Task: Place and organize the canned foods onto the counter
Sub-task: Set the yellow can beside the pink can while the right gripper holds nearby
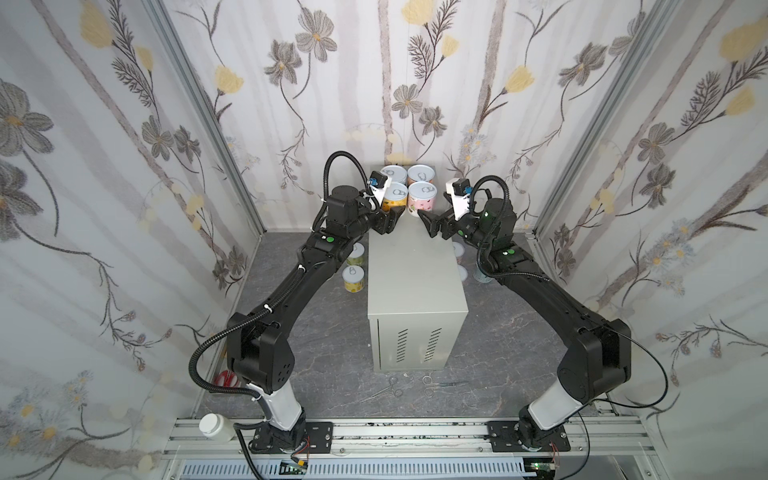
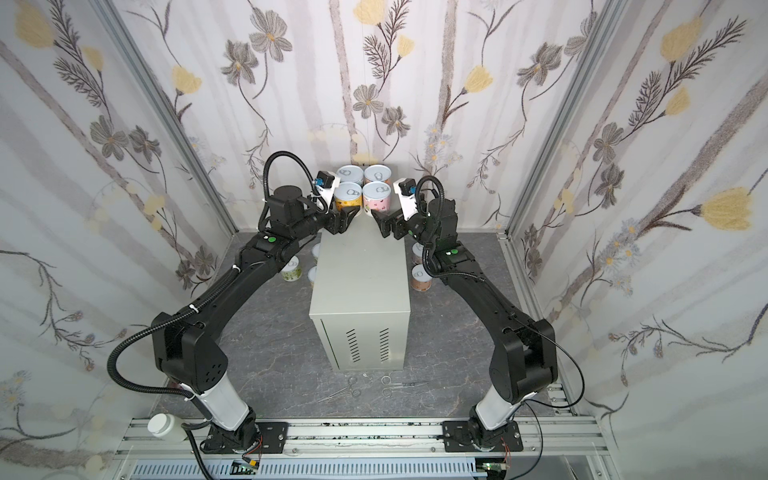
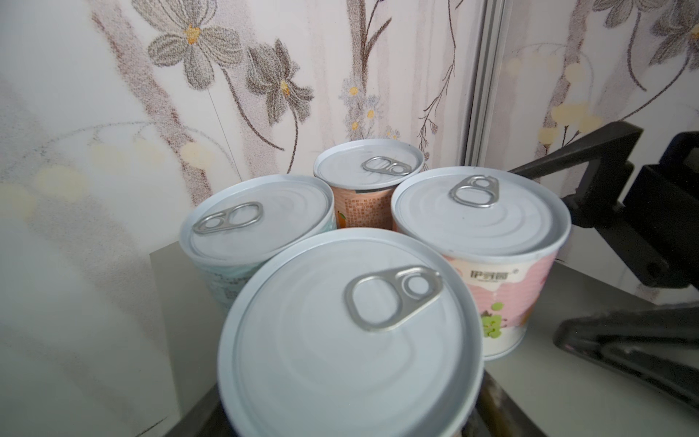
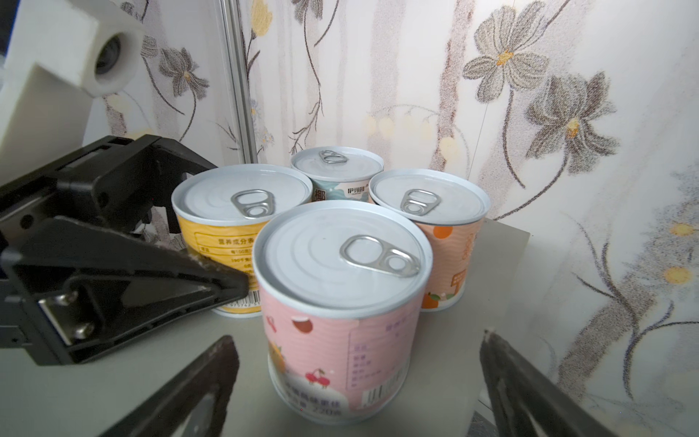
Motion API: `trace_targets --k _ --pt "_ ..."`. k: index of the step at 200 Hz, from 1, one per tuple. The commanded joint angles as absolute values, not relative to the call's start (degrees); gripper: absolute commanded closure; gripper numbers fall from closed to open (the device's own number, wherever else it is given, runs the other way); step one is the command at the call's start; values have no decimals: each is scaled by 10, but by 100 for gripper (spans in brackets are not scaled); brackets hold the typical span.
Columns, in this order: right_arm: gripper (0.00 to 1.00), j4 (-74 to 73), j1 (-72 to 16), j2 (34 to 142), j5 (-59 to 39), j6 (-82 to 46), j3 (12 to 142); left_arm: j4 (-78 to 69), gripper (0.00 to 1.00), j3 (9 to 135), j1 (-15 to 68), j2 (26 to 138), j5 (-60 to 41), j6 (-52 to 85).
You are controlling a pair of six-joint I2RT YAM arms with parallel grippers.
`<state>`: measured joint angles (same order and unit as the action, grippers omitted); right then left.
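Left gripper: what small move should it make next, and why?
Probably open the left gripper and let go: it seems closed on the yellow can, which already stands upright on the counter beside the pink can.

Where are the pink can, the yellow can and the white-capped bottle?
pink can (image 4: 333,325): right wrist view, front of its label.
yellow can (image 4: 212,238): right wrist view, side of its label.
white-capped bottle (image 1: 211,424): in a top view, on its cap.
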<state>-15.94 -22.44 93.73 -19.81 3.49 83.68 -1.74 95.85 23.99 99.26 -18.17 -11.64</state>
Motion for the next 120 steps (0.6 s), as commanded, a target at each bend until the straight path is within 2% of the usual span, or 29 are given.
trace_targets --k 1,120 --pt "0 -169 -224 940 -204 42 839 -9 27 966 239 997 -183 -127" --pt "1 -168 -221 938 -197 45 838 3 24 973 239 1000 -199 -126"
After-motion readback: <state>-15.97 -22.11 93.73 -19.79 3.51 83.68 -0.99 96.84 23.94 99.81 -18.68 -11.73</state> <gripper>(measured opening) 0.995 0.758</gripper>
